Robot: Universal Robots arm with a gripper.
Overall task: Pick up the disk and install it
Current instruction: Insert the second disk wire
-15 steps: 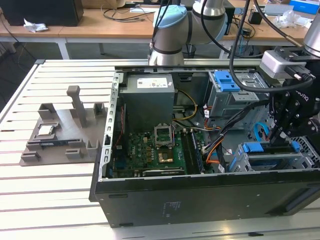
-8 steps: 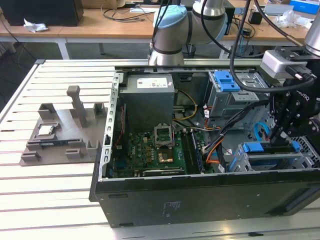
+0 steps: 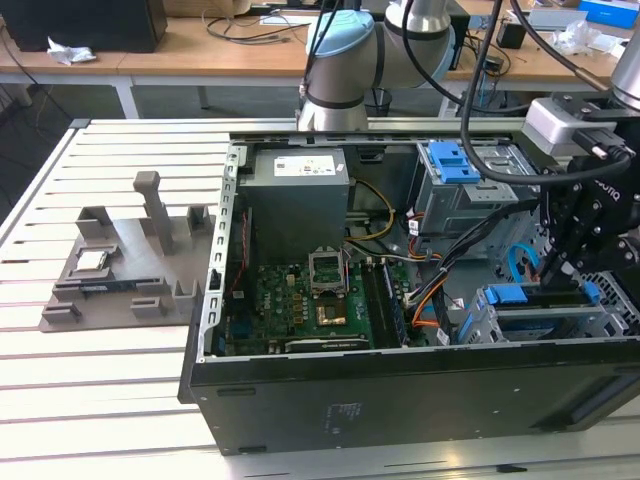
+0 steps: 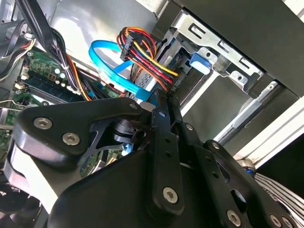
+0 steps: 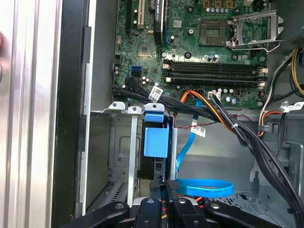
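Pale slatted metal makes up the tabletop [image 3: 110, 380], ribbed and matte. At the exterior view's left a grey moulded fixture [image 3: 130, 265] with upright posts holds a small square chip [image 3: 92, 261]. Next comes the open computer case [image 3: 400, 395], black sheet steel with a smooth painted side wall. Inside lie a green motherboard [image 3: 300, 310], studded with sockets and slots, and a boxy grey power supply [image 3: 297, 200]. Further right stands a grey metal cage [image 3: 462, 195] topped by a blue plastic latch [image 3: 450, 160], with a tangle of black, orange and yellow wires [image 3: 440, 290] below it. At the far right the disk [image 3: 540, 297] sits down in the drive bay of the case. Its blue plastic rails run along a dull silver body, and in the first wrist view it shows edge-on as a blue tab [image 5: 156, 141] between stamped steel walls, beside a loop of flat blue ribbon cable [image 5: 204, 186]. The claw [image 3: 553, 272], black and angular with bolted links, hangs right above it. In both wrist views its fingers [image 4: 161, 142] look drawn together, tips at the disk's upper edge [image 5: 167, 183], apparently pressing on it, not clamped around it. By my reading the pick-up is done and the disk is in its slot. Whether it is fully seated or cabled I cannot tell.
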